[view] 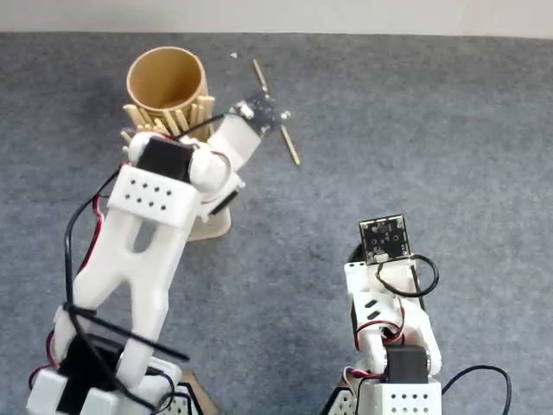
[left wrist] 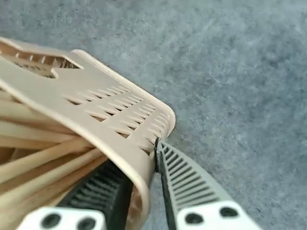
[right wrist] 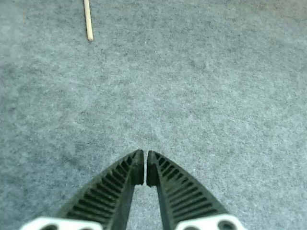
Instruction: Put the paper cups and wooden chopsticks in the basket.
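Your left gripper point(left wrist: 144, 172) is clamped on the wall of the tan slatted plastic basket point(left wrist: 110, 110). One ribbed black finger is inside the basket and the other outside, and the outer tip presses against the rounded corner of the rim. Just beside the inner finger, a bundle of pale wooden chopsticks point(left wrist: 38, 163) lies inside the basket, slanting along its wall. From the high view, your left arm point(view: 143, 225) stretches across the basket and covers most of it. At the far end a brown paper cup point(view: 166, 82) rises behind the slatted wall with its open mouth facing up; you cannot tell from here whether it stands on the basket floor or just behind the basket. Near the basket, one loose light wooden chopstick point(view: 292, 147) lies at an angle on the grey carpet point(view: 449, 130), its middle hidden under the left arm's wrist. Your right gripper point(right wrist: 145, 167) has its two ribbed black fingers drawn together, the tips all but touching with nothing between them, and it hangs over bare carpet. Your right arm point(view: 389, 320) sits folded close to its base, well apart from the basket and the cup. The end of the loose chopstick shows well ahead of the right gripper's tips.
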